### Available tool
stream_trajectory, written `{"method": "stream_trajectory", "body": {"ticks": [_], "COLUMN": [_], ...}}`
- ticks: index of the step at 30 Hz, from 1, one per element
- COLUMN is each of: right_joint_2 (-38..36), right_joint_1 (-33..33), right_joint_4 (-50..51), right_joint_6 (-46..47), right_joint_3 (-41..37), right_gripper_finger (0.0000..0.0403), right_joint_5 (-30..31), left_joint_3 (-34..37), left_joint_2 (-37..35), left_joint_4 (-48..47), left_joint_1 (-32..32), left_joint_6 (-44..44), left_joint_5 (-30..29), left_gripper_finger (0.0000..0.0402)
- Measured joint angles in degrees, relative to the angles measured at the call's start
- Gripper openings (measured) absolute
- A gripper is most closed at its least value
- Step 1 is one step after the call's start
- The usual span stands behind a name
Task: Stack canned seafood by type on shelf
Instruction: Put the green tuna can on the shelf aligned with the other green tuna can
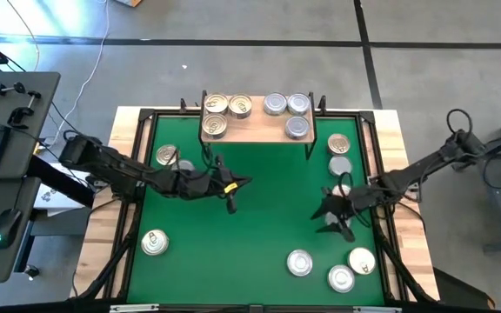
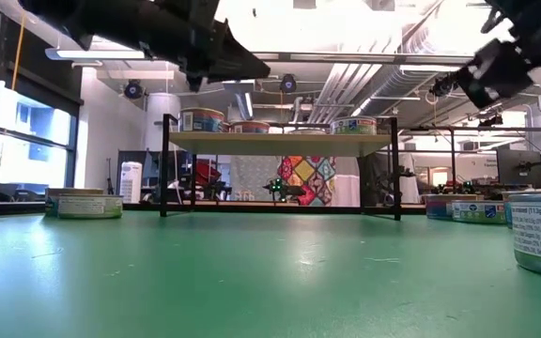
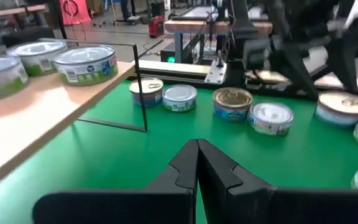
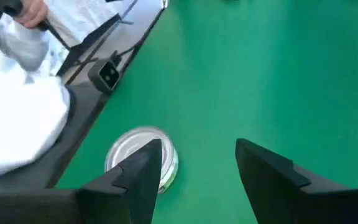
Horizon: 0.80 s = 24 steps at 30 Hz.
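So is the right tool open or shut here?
Open. In the right wrist view the right tool has its two dark fingers set apart with bare green table between them, holding nothing.

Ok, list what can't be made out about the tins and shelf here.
- Tin labels: too small in the high view to tell types.
- Shelf top: low view sees it edge-on; tins behind the front row are hidden.
- Tin: right wrist view, partly covered by the right gripper.
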<state>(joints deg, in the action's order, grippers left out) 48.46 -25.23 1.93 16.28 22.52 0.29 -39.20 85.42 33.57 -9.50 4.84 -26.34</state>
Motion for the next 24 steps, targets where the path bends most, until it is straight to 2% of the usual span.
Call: {"method": "stream_trajectory", "body": {"ticks": [5,9,11,17,19,21,24], "right_joint_2": [4.9,10.0,12.6,18.9,19.9,20.3,20.3], "right_joint_1": [-2.4,-4.5,-5.2,-7.9,-9.2,-10.8,-13.5], "right_joint_4": [-1.8,-3.2,-3.8,-8.7,-7.8,-6.1,-2.2], "right_joint_6": [-2.1,-4.6,-4.7,-3.0,-3.3,-4.5,-4.7], "right_joint_3": [-1.5,-1.5,-1.5,-1.5,-0.5,1.6,4.8], "right_gripper_finger": [0.0199,0.0203,0.0212,0.0278,0.0303,0.0321,0.0330], "right_joint_5": [4.3,10.4,11.5,11.5,9.7,7.9,8.9], "left_joint_3": [0.0,-1.8,-3.0,-6.5,-6.8,-6.7,-6.7], "left_joint_2": [3.0,3.9,3.9,3.9,3.9,3.9,4.1], "left_joint_4": [4.4,4.7,4.5,1.1,0.7,0.4,0.5], "left_joint_1": [-1.3,-3.8,-5.1,-8.1,-8.7,-9.6,-11.3], "left_joint_6": [1.1,1.1,1.1,0.1,1.2,2.4,2.6], "left_joint_5": [0.0,-0.1,-0.1,-0.1,-0.1,-1.6,-6.3], "left_gripper_finger": [0.0000,0.0000,0.0000,0.0000,0.0000,0.0000,0.0000]}}
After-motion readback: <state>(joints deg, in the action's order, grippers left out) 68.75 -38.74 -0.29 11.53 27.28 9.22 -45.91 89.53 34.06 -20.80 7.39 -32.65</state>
